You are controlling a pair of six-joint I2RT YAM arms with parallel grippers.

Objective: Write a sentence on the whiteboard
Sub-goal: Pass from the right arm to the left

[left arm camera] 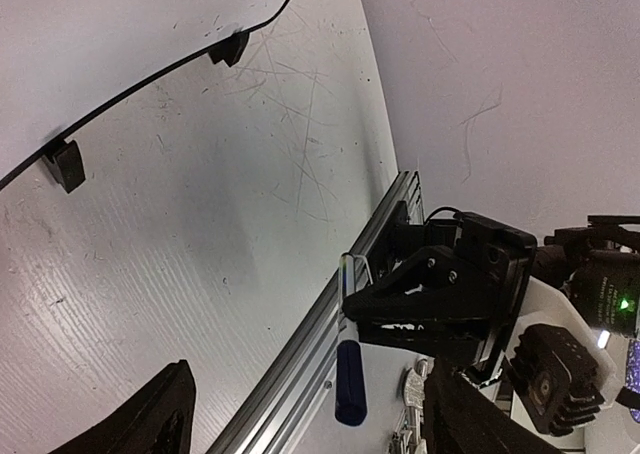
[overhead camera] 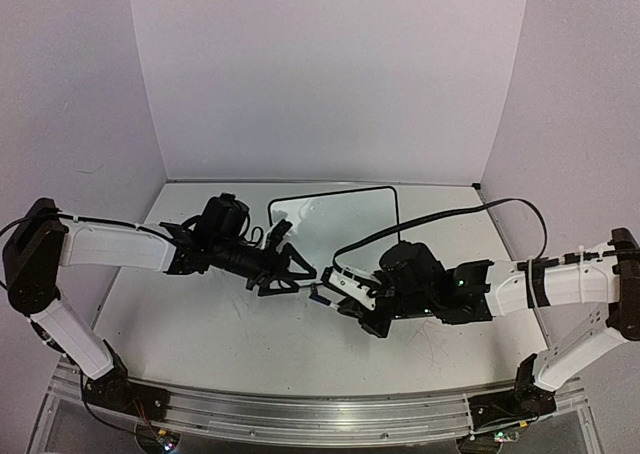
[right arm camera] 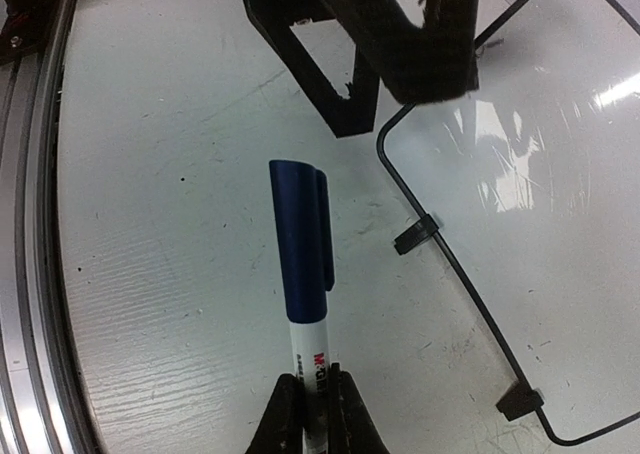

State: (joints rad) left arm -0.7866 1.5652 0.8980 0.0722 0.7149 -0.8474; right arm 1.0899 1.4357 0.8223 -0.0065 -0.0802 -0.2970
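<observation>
On my feed the whiteboard [overhead camera: 345,219] reads glossy white inside a thin black frame, with small black feet. The marker [right arm camera: 303,274] has a dark blue cap over a white barrel with red lettering. The tabletop [overhead camera: 200,324] is white, finely ribbed and crossed with grey scratches. The left arm [overhead camera: 110,244] and right arm [overhead camera: 560,284] wear white shells with black joints, and I see a green light [overhead camera: 461,283] on the right one. The rail [overhead camera: 300,414] is silver, and the walls [overhead camera: 330,74] are pale lilac-white.

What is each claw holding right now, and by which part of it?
The right claw pinches the marker by its white barrel around the middle, with the blue-capped end sticking out free. The left claw is open and holds nothing.
</observation>
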